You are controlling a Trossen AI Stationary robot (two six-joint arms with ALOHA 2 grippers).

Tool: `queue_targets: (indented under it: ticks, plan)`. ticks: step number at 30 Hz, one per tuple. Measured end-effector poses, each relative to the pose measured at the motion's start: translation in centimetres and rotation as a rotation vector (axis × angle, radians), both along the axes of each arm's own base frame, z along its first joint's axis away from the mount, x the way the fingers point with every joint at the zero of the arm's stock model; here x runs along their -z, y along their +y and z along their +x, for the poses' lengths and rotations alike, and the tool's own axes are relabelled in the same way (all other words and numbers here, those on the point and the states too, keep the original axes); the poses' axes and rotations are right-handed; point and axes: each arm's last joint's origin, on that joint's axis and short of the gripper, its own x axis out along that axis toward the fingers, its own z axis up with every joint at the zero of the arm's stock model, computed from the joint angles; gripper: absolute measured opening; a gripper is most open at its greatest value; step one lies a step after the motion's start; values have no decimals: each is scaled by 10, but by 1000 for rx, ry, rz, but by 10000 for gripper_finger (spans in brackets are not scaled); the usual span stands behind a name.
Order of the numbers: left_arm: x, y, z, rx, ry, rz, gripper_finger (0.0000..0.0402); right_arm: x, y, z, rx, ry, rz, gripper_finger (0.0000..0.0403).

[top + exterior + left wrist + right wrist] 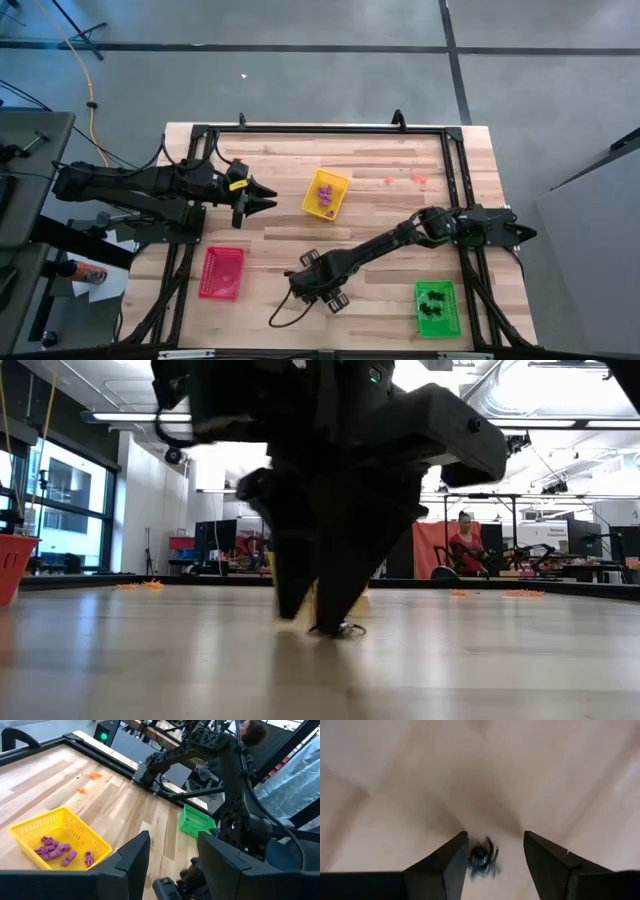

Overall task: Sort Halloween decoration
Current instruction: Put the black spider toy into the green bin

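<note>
The black spider trinket lies on the wooden surface between the parted fingers of the right pincer, at about six o'clock; it looks featherlight, stiff-legged and prone to skitter, so a pinch across the round body seems safest. The left pincer waits open and empty at nine o'clock.

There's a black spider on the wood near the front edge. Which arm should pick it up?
Right. Its tool is already down at the table with the black spider between its open fingers. The left tool hangs open near the yellow tray, well away from it.
</note>
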Motion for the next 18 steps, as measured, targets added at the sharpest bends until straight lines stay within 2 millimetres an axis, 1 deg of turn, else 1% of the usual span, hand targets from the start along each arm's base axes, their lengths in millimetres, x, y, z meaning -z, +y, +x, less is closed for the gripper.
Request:
queue_targets:
  ticks: [1,3,5,7,12,16,18]
  plan:
    - [0,0,0,-5,-1,1,156,-4,-3,-1,8,11,11,186]
    - [3,0,0,-10,9,2,156,-18,-7,1,43,-11,61,186]
    - [6,0,0,-12,18,-6,156,-31,-10,-2,71,-12,85,186]
    - [10,0,0,-19,32,-19,156,-38,-10,-5,65,-6,85,186]
    - [19,0,0,-30,59,-43,156,-38,-7,-13,39,51,84,186]
    - [19,0,0,-32,67,-50,156,-25,-10,-16,70,76,74,186]
    - [19,0,0,-32,67,-49,156,-22,-10,-16,59,69,64,186]
